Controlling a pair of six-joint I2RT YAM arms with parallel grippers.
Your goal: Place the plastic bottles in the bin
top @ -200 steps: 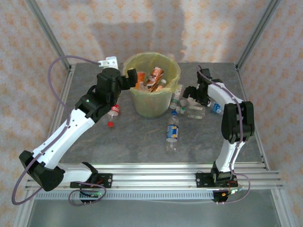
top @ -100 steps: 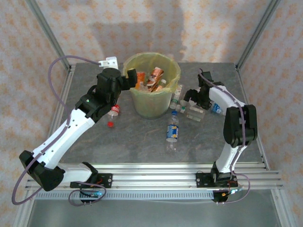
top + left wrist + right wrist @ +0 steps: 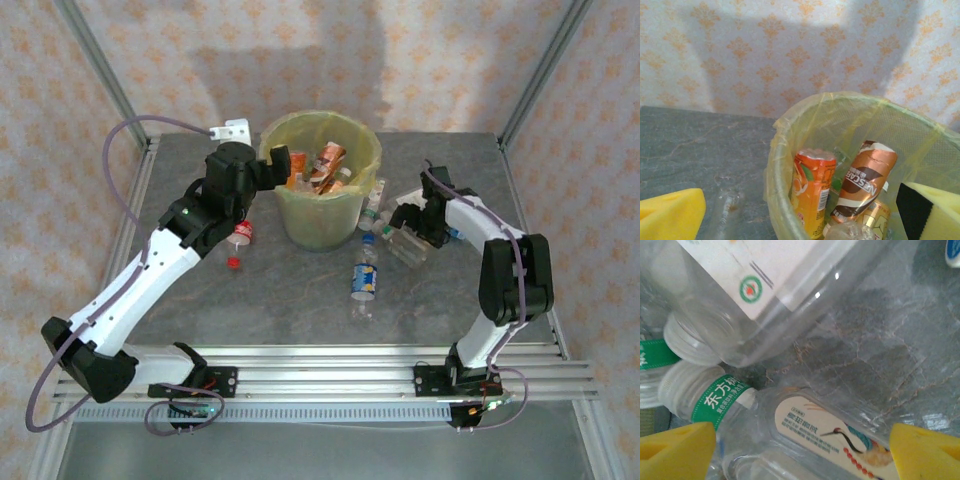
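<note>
The bin [image 3: 352,207] stands at the table's middle back, its yellow bag over the rim [image 3: 774,165]. Inside lean an orange can [image 3: 812,192] and a brown can [image 3: 865,177]. My left gripper [image 3: 283,168] hangs open at the bin's left rim with nothing between its yellow pads [image 3: 670,215]. A cluster of clear plastic bottles [image 3: 392,238] lies right of the bin. My right gripper [image 3: 402,222] is open, low over that cluster. Its pads [image 3: 675,447] straddle a clear bottle with a crane label [image 3: 840,437]. A green-labelled bottle [image 3: 715,395] touches it.
A bottle with a blue and yellow label [image 3: 364,278] lies in front of the bin. A red-capped bottle [image 3: 241,233] lies at the bin's left. A blue-labelled bottle [image 3: 456,230] rests under the right forearm. Metal frame posts stand at the corners.
My right gripper has moved toward the near side and come down over the bottle cluster. The left arm and the bin's contents have not moved.
</note>
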